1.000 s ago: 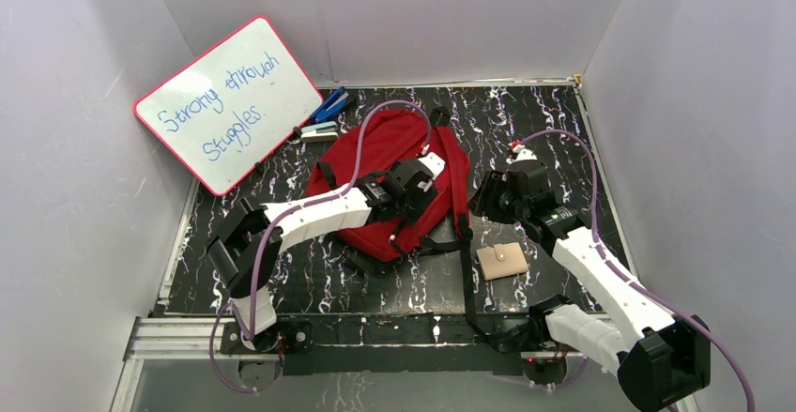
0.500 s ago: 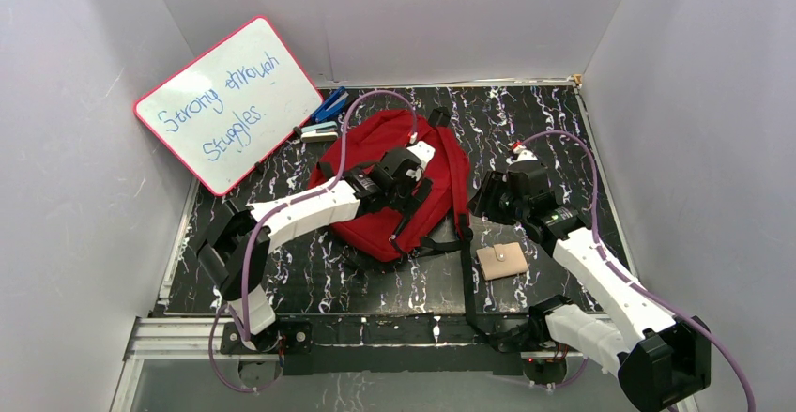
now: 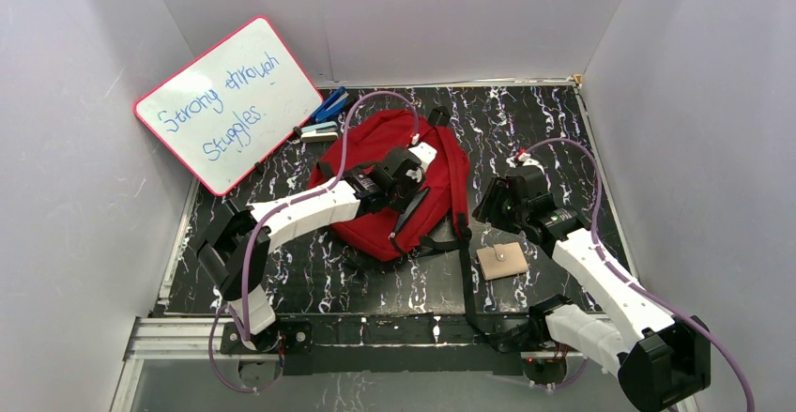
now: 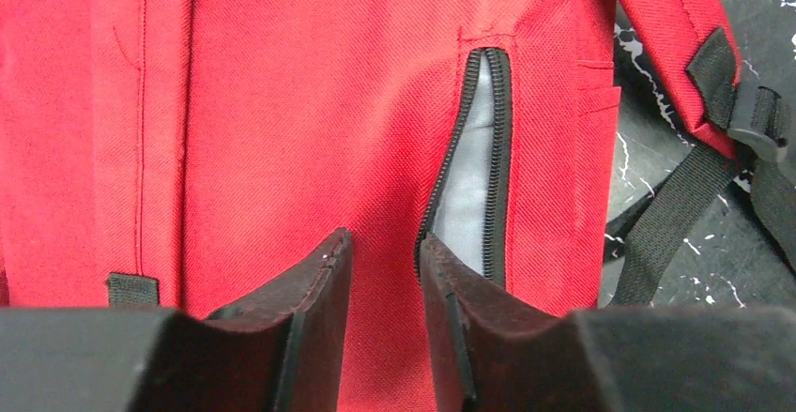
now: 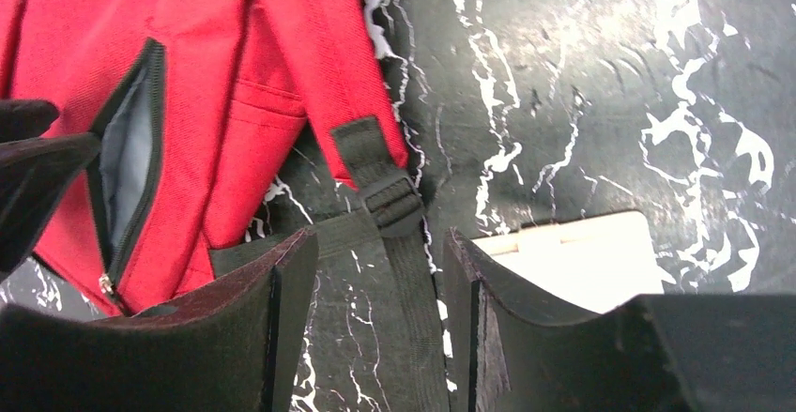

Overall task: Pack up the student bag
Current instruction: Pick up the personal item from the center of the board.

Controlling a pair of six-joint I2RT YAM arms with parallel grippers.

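The student bag [image 3: 385, 135], red with black zips and straps, lies flat at mid table. My left gripper [image 3: 411, 204] is down on its front panel [image 4: 282, 130]. Its fingers stand a narrow gap apart with red fabric between them [image 4: 385, 243]. The right fingertip [image 4: 441, 262] sits at the edge of a zipped pocket slit [image 4: 474, 168] that gapes on grey lining. My right gripper [image 3: 488, 207] is open [image 5: 375, 243] above a black strap [image 5: 413, 281] and its buckle [image 5: 392, 201], just right of the bag.
A beige wallet [image 3: 501, 261] lies right of the strap, beside my right finger [image 5: 582, 257]. A pink-rimmed whiteboard [image 3: 228, 102] leans at the back left, with blue clips [image 3: 329, 107] and a marker [image 3: 319, 131] by it. Grey walls enclose the table.
The left gripper's jaws have narrowed on the bag's front after the arm shifted back a little. The right gripper moved slightly nearer, toward the wallet.
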